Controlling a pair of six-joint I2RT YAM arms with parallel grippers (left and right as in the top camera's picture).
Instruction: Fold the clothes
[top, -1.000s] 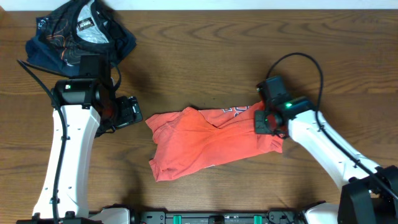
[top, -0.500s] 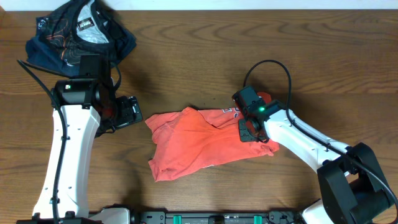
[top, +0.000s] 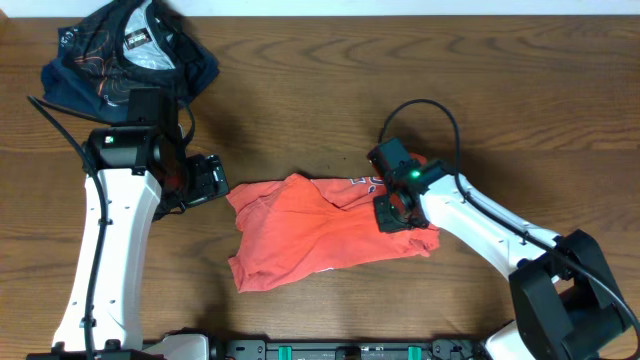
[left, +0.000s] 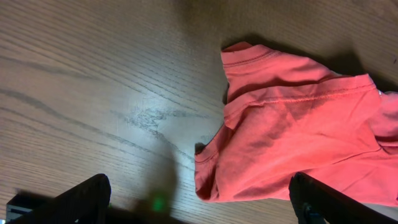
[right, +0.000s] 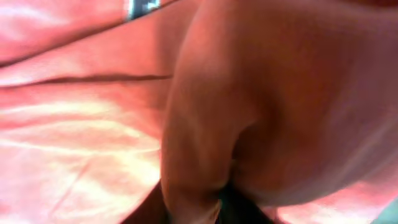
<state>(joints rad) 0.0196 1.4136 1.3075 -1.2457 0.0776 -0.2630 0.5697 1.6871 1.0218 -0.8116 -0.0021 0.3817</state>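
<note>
Coral-red T-shirt (top: 320, 232) lies crumpled at the centre of the wooden tabletop (top: 300, 100). Left gripper (top: 214, 180), jaws spread wide and empty, hovers at the shirt's 9 o'clock edge. Right gripper (top: 392, 212) sits on the cloth toward 3 o'clock; bunched fabric fills its camera, so I cannot tell its grip. Dark garment (top: 125, 55) lies at 10 o'clock.

Left gripper (left: 202, 205) spread wide over the shirt's edge

Its two dark fingers (left: 84, 199) show at the bottom corners, well apart, with nothing between them. The coral shirt (left: 298, 143) lies crumpled on the right of the wooden table (left: 93, 81), with a stitched hem across it and its lower left corner curled. A green glint (left: 159, 202) shows on the wood near that corner.
</note>
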